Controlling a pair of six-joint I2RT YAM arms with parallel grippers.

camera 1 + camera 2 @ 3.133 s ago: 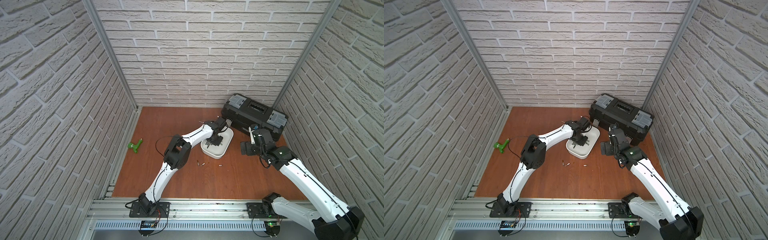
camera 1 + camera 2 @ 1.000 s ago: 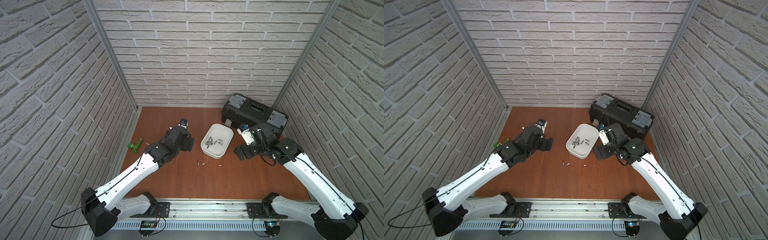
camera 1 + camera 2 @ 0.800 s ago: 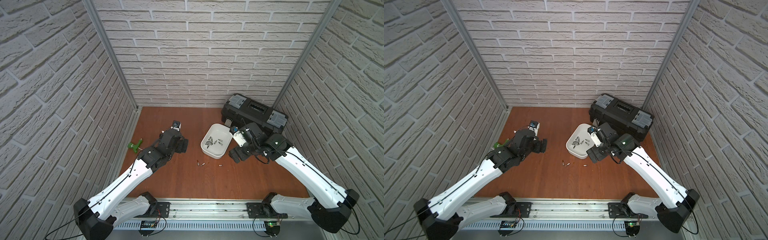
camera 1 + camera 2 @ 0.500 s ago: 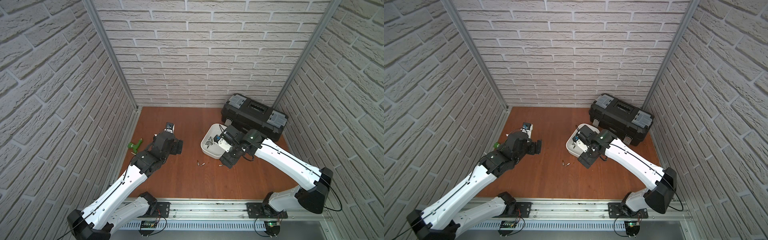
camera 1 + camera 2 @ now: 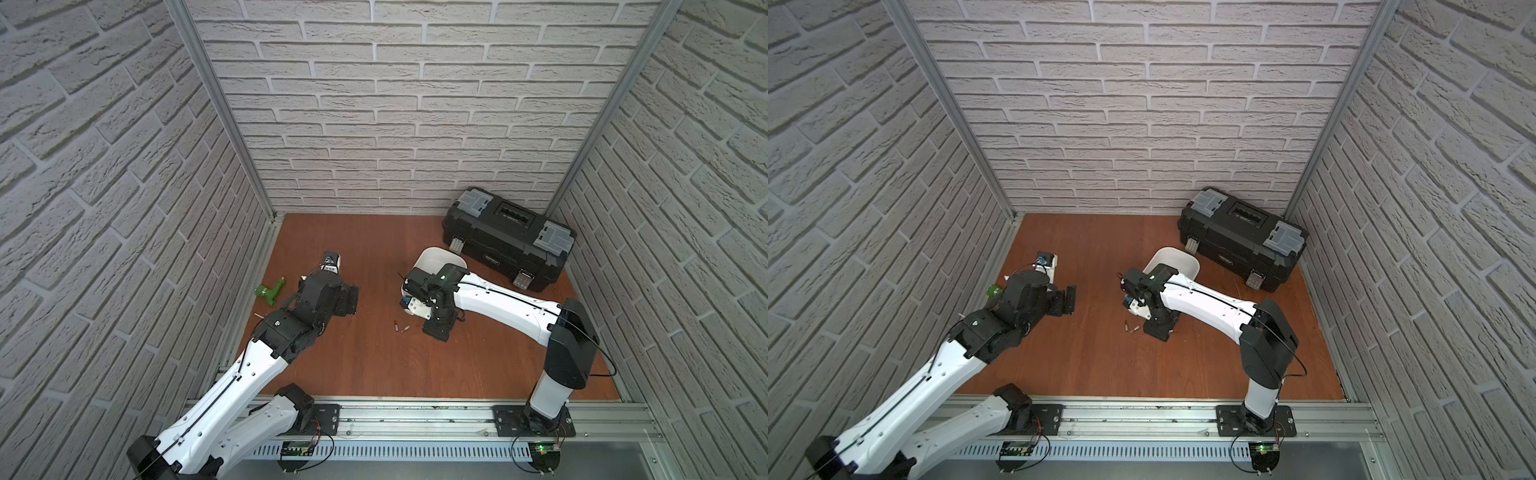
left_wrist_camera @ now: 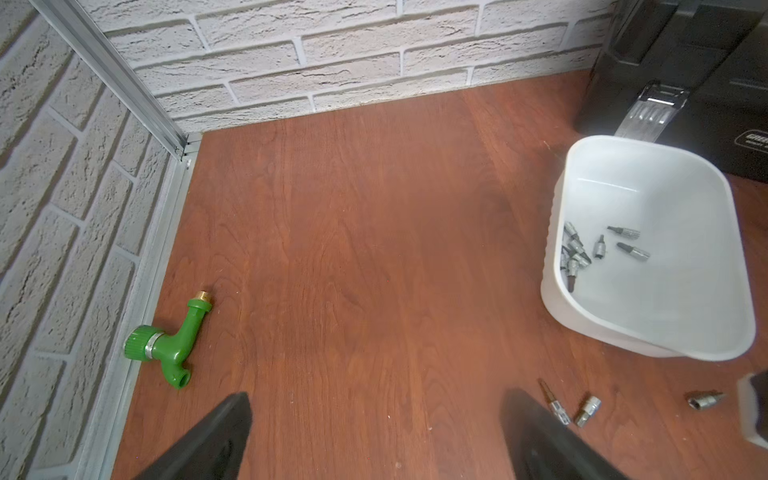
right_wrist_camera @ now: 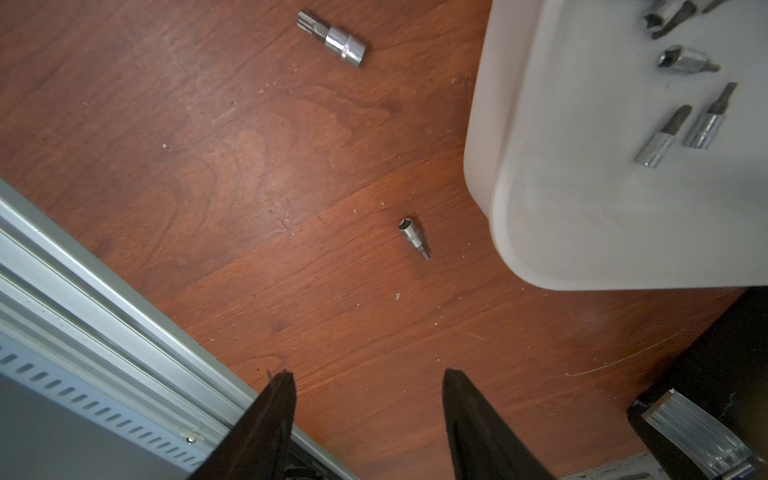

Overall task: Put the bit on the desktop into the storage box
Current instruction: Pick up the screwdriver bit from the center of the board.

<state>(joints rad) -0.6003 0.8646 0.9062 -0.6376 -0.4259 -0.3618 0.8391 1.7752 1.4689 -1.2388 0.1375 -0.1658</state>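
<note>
Three small silver bits lie on the reddish-brown desktop [image 5: 374,365] in front of the white storage box [image 5: 436,259]. In both top views a pair of bits [image 5: 401,328] [image 5: 1131,329] shows just left of my right gripper [image 5: 436,328], which points down at the board. In the right wrist view one bit [image 7: 414,241] lies ahead of the right gripper [image 7: 365,390], whose jaws stand apart with nothing between them. Another bit [image 7: 334,39] lies farther off. The storage box [image 7: 582,208] holds several bits. My left gripper [image 5: 349,301] [image 6: 374,415] hovers wide open to the left.
A black toolbox [image 5: 507,241] with grey lid compartments stands at the back right, close behind the storage box. A green plastic tap [image 5: 270,291] [image 6: 170,345] lies by the left rail. The aluminium rail [image 7: 104,311] edges the board at the front. Brick walls close three sides.
My right arm swung left from beside the toolbox and came down in front of the storage box, its jaws narrowing. My left arm drew back to the left, its jaws now wide open.
</note>
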